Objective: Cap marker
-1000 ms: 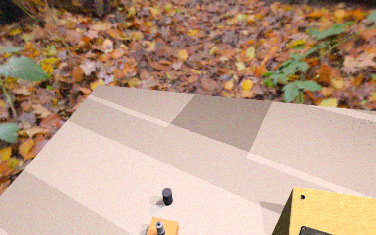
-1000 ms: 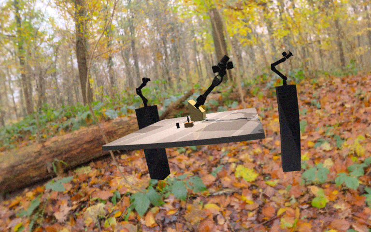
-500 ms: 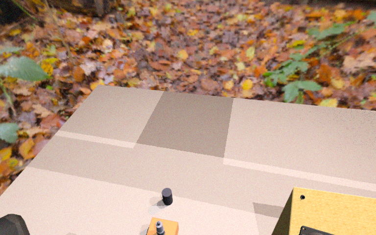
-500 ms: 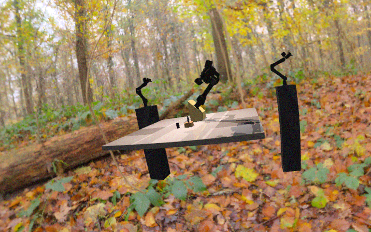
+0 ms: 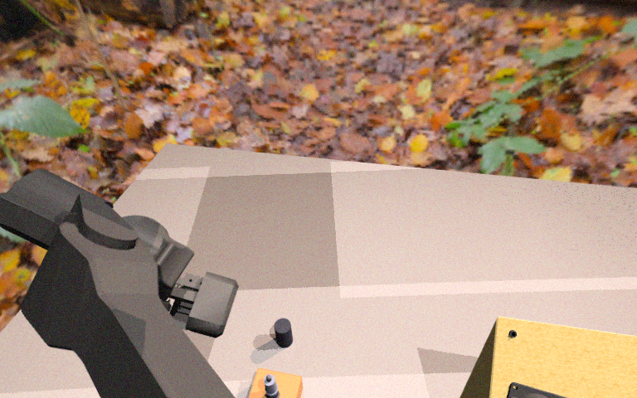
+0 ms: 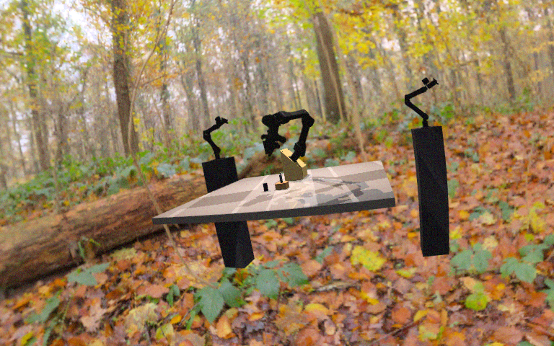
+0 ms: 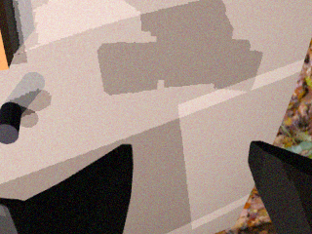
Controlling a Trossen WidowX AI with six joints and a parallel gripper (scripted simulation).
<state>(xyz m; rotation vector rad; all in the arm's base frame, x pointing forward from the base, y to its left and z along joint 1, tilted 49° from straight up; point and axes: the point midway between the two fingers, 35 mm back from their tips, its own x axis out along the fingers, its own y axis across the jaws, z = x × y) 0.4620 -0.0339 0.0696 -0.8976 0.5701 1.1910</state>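
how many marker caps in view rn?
1. The dark cap stands upright on the table, just beyond the orange holder block that holds the uncapped marker. The arm hides part of the table, so another could be covered.

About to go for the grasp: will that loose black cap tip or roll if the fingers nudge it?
The cap is a short cylinder standing on end, so an off-centre nudge could tip it; once down, it would likely roll. It looks rigid. The gripper is open, empty.
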